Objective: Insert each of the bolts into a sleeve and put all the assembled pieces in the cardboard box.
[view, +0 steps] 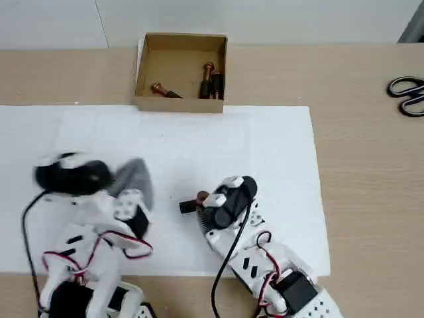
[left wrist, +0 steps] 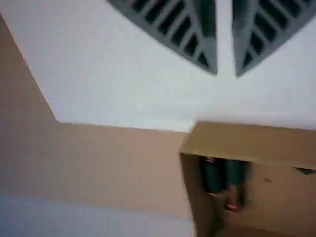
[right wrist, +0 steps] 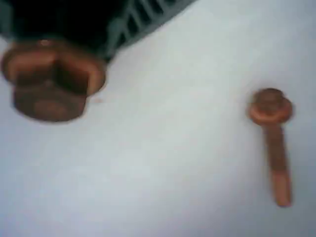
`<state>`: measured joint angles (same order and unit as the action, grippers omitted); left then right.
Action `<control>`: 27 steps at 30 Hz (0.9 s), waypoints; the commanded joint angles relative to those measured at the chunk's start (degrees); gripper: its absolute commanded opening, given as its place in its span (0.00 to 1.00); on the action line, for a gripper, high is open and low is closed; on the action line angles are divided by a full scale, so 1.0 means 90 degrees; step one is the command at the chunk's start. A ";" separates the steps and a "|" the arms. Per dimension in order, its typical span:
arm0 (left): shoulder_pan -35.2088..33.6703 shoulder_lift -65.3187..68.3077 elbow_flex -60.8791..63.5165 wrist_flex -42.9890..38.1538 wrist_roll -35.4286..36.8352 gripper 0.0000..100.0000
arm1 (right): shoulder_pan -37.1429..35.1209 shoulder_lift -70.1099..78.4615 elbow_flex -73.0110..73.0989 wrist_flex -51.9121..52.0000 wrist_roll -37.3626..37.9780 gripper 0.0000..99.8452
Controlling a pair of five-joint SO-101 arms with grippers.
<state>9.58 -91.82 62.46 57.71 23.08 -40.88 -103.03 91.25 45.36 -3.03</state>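
Over paper (view: 278,152), right claw (view: 199,204) with bolt (right wrist: 52,81).

Robotics lab or maker bench, prob. Left arm (view: 89,242) & right arm (view: 268,265) are small white hobby-type units w/ exposed red/black wiring (view: 233,248), sat on a pale wood counter (view: 371,192). White sheet (view: 218,146) as work mat, cardboard box (view: 179,105) as parts bin, scissors (view: 405,95) at the edge.

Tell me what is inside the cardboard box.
Three bolt-and-sleeve pieces lie in the cardboard box: one at the left, two side by side at the right. The near wall hides the floor strip just behind it.
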 commanded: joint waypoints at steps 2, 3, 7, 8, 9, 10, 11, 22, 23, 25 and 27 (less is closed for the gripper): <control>-0.1045 0.0293 -0.0015 -0.0254 0.0039 0.01 | 0.0357 -0.0073 -0.0127 -0.0200 -0.0156 0.00; -0.1241 0.0342 -0.0015 -0.0264 0.0039 0.01 | 0.0444 -0.0015 -0.0244 -0.0200 -0.0244 0.00; -0.1778 0.0498 -0.0015 -0.0234 0.0020 0.01 | 0.0923 0.0054 -0.0791 -0.0181 -0.0332 0.00; -0.1836 0.0547 -0.0005 -0.0186 0.0020 0.01 | 0.1118 0.0171 -0.0908 -0.0151 -0.0332 0.00; -0.1856 0.0586 0.0034 -0.0147 0.0020 0.01 | 0.1324 0.0347 -0.1026 -0.0151 -0.0332 0.00; -0.1866 0.0615 0.0054 -0.0127 0.0029 0.01 | 0.1490 0.0601 -0.1172 -0.0171 -0.0332 0.00; -0.1866 0.0664 0.0093 -0.0117 0.0029 0.01 | 0.1617 0.0923 -0.1387 -0.0190 -0.0342 0.00; -0.2139 0.0645 0.0786 -0.0098 0.0010 0.01 | 0.1724 0.6335 -0.5089 -0.0200 -0.1045 0.00; -0.2168 0.0645 0.0786 -0.0098 0.0010 0.01 | 0.1763 0.6842 -0.5509 -0.0181 -0.1065 0.00; -0.2178 0.0635 0.0786 -0.0088 0.0010 0.01 | 0.1871 0.7780 -0.6349 -0.0190 -0.1065 0.00; -0.2178 0.0635 0.0806 -0.0078 0.0010 0.01 | 0.1968 0.8679 -0.7209 -0.0161 -0.1065 0.00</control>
<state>-9.76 -86.20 69.85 56.75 23.08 -24.53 -35.96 40.09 45.36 -12.00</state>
